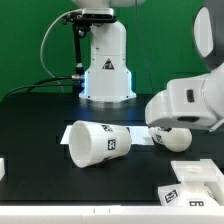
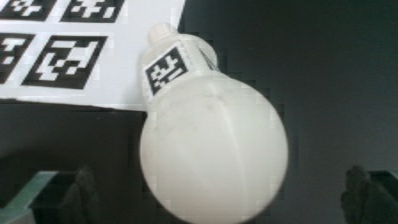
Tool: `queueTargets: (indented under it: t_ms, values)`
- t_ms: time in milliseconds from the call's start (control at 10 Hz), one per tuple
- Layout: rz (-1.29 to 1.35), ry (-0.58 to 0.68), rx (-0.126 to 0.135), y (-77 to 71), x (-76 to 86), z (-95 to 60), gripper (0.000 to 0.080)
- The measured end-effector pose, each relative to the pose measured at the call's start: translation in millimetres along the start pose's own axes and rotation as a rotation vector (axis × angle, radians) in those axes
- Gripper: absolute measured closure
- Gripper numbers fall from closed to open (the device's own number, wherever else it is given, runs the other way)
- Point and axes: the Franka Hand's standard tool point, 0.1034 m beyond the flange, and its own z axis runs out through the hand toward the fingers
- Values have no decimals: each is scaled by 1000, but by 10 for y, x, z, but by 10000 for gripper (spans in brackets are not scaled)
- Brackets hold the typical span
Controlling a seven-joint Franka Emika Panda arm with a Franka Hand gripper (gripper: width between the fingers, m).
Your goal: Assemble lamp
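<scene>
Black counter runs back to a green backdrop, with the white pedestal standing at the far middle. The shade lies on its side near the centre, its open mouth toward the exterior view's left and a tag on its wall. The base sits at the near edge on the exterior view's right, cut off by the frame. The arm reaches in from that side and hangs low over the counter, but the bulb shows beneath it, its round ball and tagged neck both visible there.

The wrist view shows it closer. The bulb lies on its side on the counter, its tagged neck pointing at the marker board and overlapping that board's edge. The claw is spread, its dark fingers one on each side of the ball head with a gap visible on both sides. The fingertips are cut off by the frame and blurred.
</scene>
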Motion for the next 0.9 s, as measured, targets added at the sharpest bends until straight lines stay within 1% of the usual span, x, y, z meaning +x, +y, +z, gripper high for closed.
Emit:
queueTargets:
  t_ms: [100, 300, 400, 500, 800, 900]
  values:
    - [16, -16, 0, 14, 0, 79, 101]
    - [40, -23, -7, -49, -2, 217, 101]
    - [41, -30, -8, -53, -11, 258, 101]
    - [41, -30, -11, -41, -10, 261, 101]
    - [43, -31, -9, -30, -8, 260, 101]
    - [43, -31, -9, -25, -7, 259, 236]
